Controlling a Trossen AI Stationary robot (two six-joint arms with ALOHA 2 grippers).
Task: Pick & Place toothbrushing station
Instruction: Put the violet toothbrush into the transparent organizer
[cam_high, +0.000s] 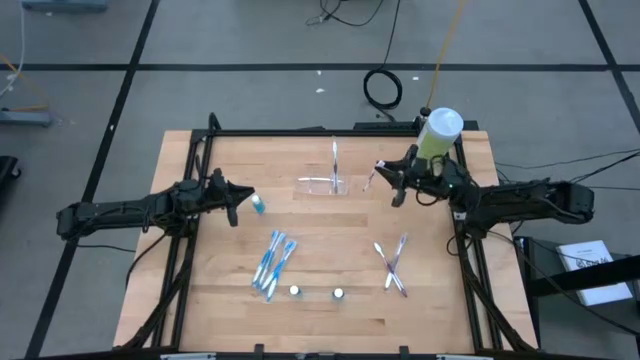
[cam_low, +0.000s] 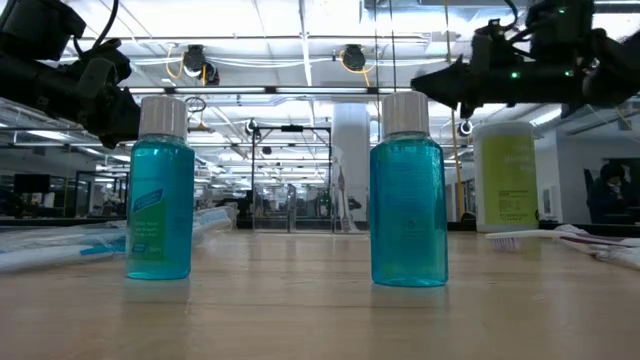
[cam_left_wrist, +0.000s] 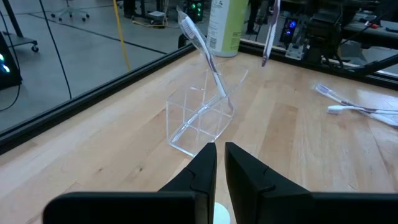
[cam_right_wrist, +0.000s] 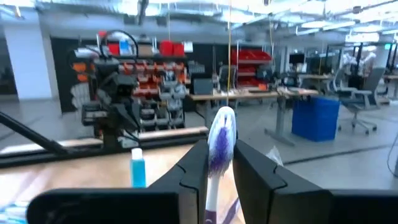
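The toothbrushing station (cam_high: 322, 185), a small clear plastic tray, rests on the wooden table at the middle far side. One toothbrush (cam_left_wrist: 202, 46) leans in it. My right gripper (cam_high: 383, 175) hovers just right of the tray, shut on a white and purple toothbrush (cam_right_wrist: 219, 140). My left gripper (cam_high: 238, 200) waits at the table's left with its fingers (cam_left_wrist: 205, 163) shut and nothing between them. A small blue bottle (cam_high: 258, 204) stands on the table just beyond its tips. My right gripper pinches the toothbrush between its two fingers on the neck (cam_right_wrist: 216, 168), just below the bristle head (cam_right_wrist: 222, 124). The fingers reach in about level from the table's right side and lie across the brush. The brush stands nearly upright, head up, clear of the table.
A tall green bottle with a white cap (cam_high: 438, 135) stands at the far right corner, behind my right arm. Blue and white toothbrushes (cam_high: 272, 262) lie near the middle left and two crossed ones (cam_high: 392, 265) at the right. Two small blue bottles (cam_low: 160, 195) (cam_low: 407, 190) stand near the front edge.
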